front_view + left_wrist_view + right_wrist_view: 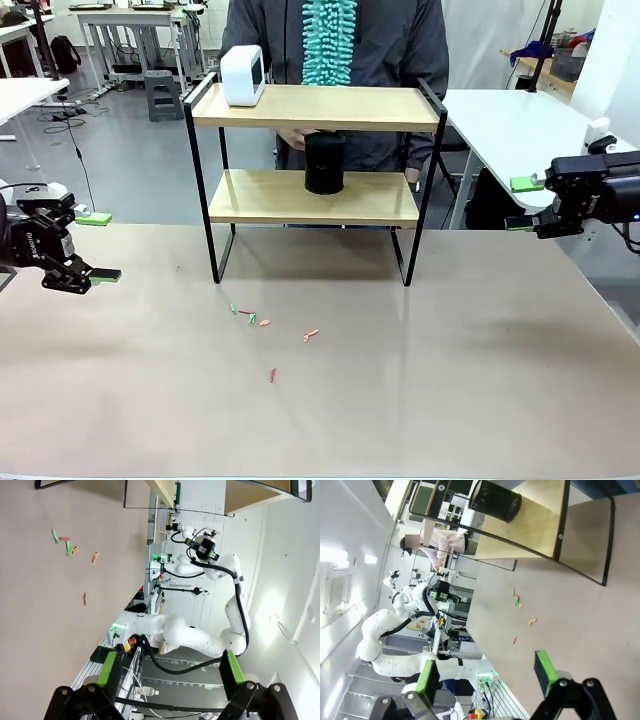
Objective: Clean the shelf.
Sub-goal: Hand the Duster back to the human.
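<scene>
Waiting at both edges of the frame, the left end effector (95, 247) and the right end effector (522, 204) are spread and hold nothing. The shelf (315, 108) stands at upper centre on the beige desk (450, 380); a person behind it holds a teal duster (329, 40) over it. Dusting seems in hand; next, probably the small scraps (265, 325) must be swept. Behind is a lab room.

Right end effector (487, 672) open above table (580, 625); shelf (540, 520) holds black cylinder (495, 500); scraps (522, 615) scattered.
</scene>
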